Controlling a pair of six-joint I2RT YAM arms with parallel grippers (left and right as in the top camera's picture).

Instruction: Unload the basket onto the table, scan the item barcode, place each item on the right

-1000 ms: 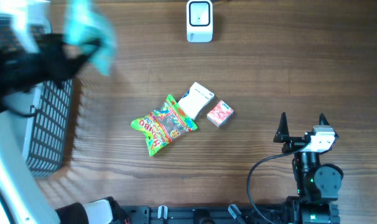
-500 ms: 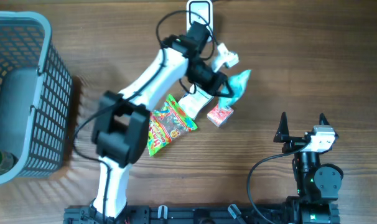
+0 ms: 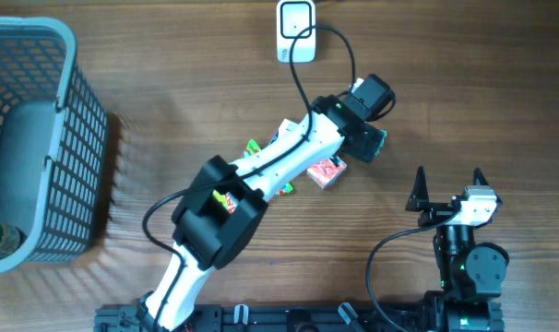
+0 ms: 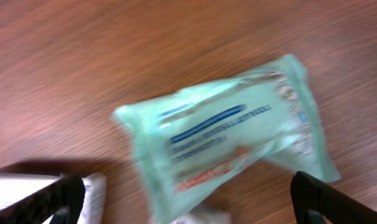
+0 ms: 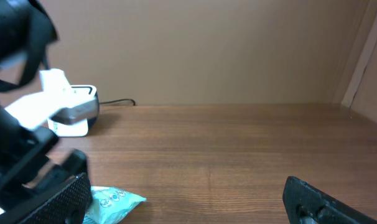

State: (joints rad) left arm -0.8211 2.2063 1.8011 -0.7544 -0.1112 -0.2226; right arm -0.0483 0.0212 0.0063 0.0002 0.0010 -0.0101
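The mint-green plastic packet [image 4: 226,140] lay flat on the wooden counter [image 4: 83,56], printed face up. It showed blue lettering and 1 red line, and its long axis ran at a slant. The view of it was slightly blurred. The white barcode scanner [image 3: 296,30] stood upright at the counter's far edge, well apart from the packet.

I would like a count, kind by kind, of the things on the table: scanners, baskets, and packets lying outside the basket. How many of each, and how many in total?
Barcode scanner: 1
Basket: 1
Packets in sight outside the basket: 4 (tissue pack, red packet, white packet, sweets bag, partly covered)
Total: 6
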